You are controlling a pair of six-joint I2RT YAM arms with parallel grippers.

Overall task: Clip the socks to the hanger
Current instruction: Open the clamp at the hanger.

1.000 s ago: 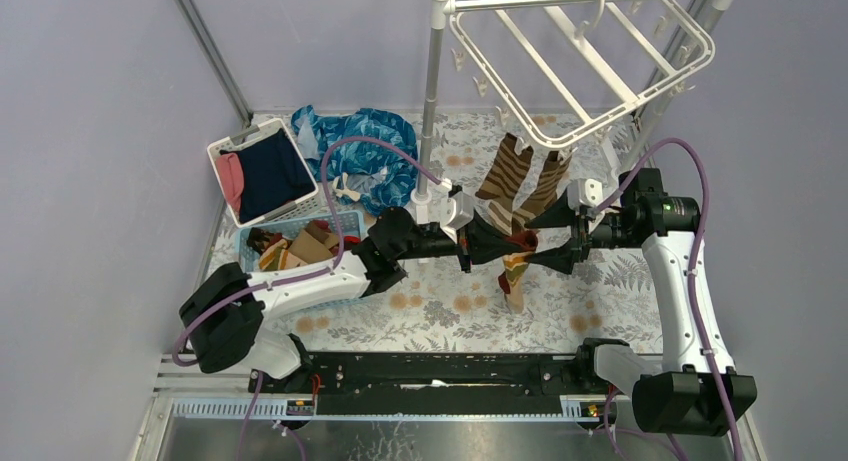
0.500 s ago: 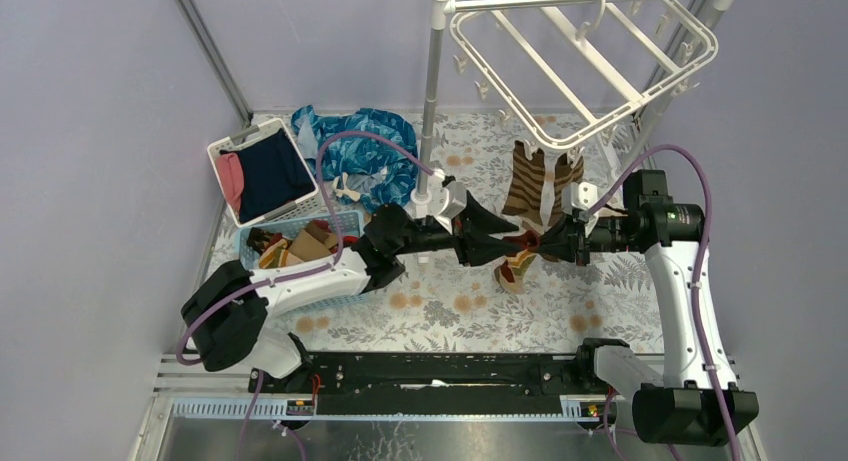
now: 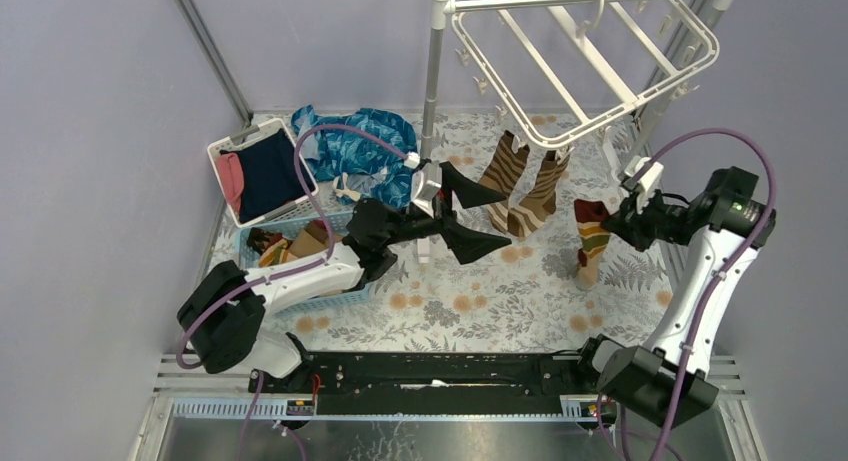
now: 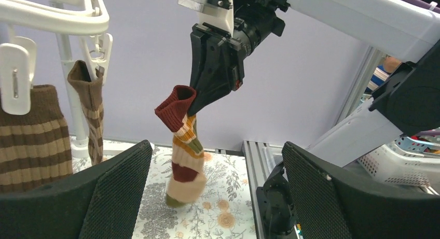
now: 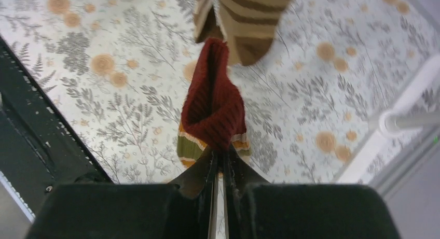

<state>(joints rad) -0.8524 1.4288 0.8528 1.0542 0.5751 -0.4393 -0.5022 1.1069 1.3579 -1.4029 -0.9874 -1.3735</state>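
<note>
A banded sock (image 3: 590, 243) with a red cuff and green, orange and tan bands hangs from my right gripper (image 3: 612, 226), which is shut on its cuff (image 5: 215, 105). Its toe dangles just above the floral table. My left gripper (image 3: 482, 217) stands wide open to the left of it, nothing between its fingers (image 4: 111, 192); in the left wrist view the banded sock (image 4: 184, 145) hangs well ahead of them. Two brown striped socks (image 3: 522, 181) hang clipped to the near edge of the white hanger (image 3: 590, 71), and they also show at the left (image 4: 33, 140).
The grey-white rack pole (image 3: 432, 91) stands behind my left gripper. A blue patterned cloth (image 3: 355, 146), a white basket (image 3: 222, 141) with navy and pink clothes, and a blue basket (image 3: 345, 221) with more socks sit at the back left. A black rail (image 3: 430, 371) runs along the near edge.
My left gripper has opened and let go of the banded sock. My right gripper has shut on the sock's cuff and carried it to the right.
</note>
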